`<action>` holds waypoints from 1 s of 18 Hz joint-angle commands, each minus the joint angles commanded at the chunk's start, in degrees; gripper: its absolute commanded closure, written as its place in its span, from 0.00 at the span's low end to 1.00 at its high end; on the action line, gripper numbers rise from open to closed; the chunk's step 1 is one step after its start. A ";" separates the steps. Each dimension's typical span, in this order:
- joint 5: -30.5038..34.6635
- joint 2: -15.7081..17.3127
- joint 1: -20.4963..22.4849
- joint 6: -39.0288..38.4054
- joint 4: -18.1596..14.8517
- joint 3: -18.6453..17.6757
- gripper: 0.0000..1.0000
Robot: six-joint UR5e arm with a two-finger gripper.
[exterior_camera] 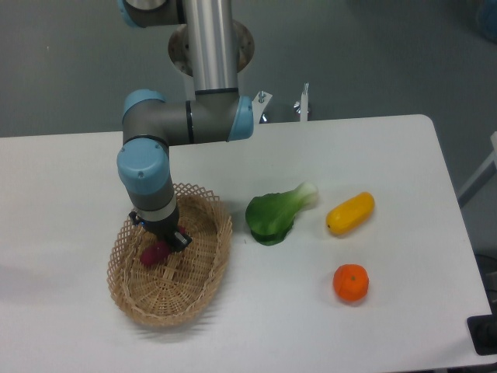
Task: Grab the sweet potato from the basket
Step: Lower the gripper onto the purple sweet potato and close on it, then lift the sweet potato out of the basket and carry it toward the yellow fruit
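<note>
The light tan wicker basket sits at the front left of the white table. The reddish-purple sweet potato lies inside it, left of centre. My gripper reaches down into the basket right at the sweet potato's right end. The arm's wrist hides most of the fingers, so I cannot tell whether they are open or closed on the tuber.
A green leafy vegetable lies right of the basket. A yellow oblong vegetable and a round orange fruit lie further right. The arm's base column stands at the table's back.
</note>
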 joint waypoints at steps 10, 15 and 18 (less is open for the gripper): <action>0.00 3.08 5.61 4.75 -1.49 9.91 0.78; -2.27 5.53 15.01 11.67 -6.05 14.49 0.78; -4.39 7.82 21.25 17.91 -11.93 16.69 0.78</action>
